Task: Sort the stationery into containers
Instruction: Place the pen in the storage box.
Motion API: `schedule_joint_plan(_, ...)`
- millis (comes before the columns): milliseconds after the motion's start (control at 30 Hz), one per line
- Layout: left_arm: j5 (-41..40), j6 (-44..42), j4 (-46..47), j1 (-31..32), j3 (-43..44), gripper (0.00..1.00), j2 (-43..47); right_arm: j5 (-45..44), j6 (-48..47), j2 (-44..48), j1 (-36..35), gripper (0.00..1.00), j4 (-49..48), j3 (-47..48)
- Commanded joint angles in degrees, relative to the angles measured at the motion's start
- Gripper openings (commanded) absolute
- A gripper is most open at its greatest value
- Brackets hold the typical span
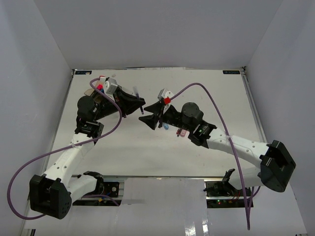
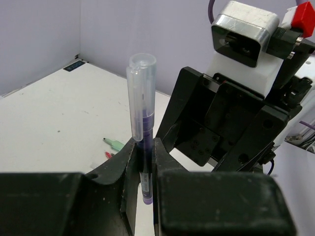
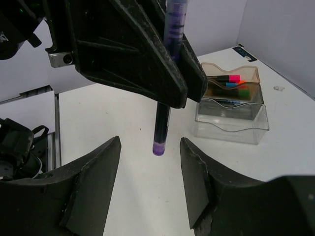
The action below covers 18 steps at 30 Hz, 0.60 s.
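The left fingers (image 2: 120, 167) are clamping together on a purple pen (image 2: 142, 98), gripping its lower barrel and holding it upright with the clear cap on top. The right fingers (image 3: 93, 167) are standing apart and gripping nothing, and the pen's lower tip is showing between them, touching neither. Beyond them, the organiser tray (image 3: 231, 129) is sitting on the desk (image 3: 123, 113), with bright-capped highlighters (image 3: 233, 77) lying in its tinted compartments. A mint marker (image 2: 116, 144) is lying loose on the desk.
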<state>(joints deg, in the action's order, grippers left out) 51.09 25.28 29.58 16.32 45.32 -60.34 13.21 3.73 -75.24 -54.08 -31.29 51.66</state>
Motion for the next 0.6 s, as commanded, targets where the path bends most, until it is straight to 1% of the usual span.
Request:
schedule_joint_plan(0,0.9,1.4,2.7,-0.1,-0.5,0.00,0.2,-0.5,0.8,-1.4,-0.1,0.58,-6.0,1.5)
schedule_joint_plan(200,1.4,2.1,4.0,-0.1,-0.9,0.00,0.3,-0.8,1.2,-2.3,-0.1,0.54,-6.8,2.8)
schedule_joint_plan(300,1.8,2.6,4.5,-0.1,-1.0,0.00,0.1,-1.3,1.0,-2.5,-0.1,0.50,-6.9,3.5)
schedule_joint_plan(400,2.3,3.2,5.0,-0.1,-1.1,0.00,-0.2,-1.6,1.0,-3.0,-0.1,0.44,-7.0,4.2)
schedule_joint_plan(500,2.7,3.8,5.8,-0.1,-1.2,0.00,-0.3,-1.5,1.0,-3.3,-0.1,0.41,-7.0,4.7)
schedule_joint_plan(567,3.0,4.0,6.0,-0.1,-1.2,0.00,-0.5,-1.4,1.1,-3.5,-0.1,0.37,-7.4,4.8)
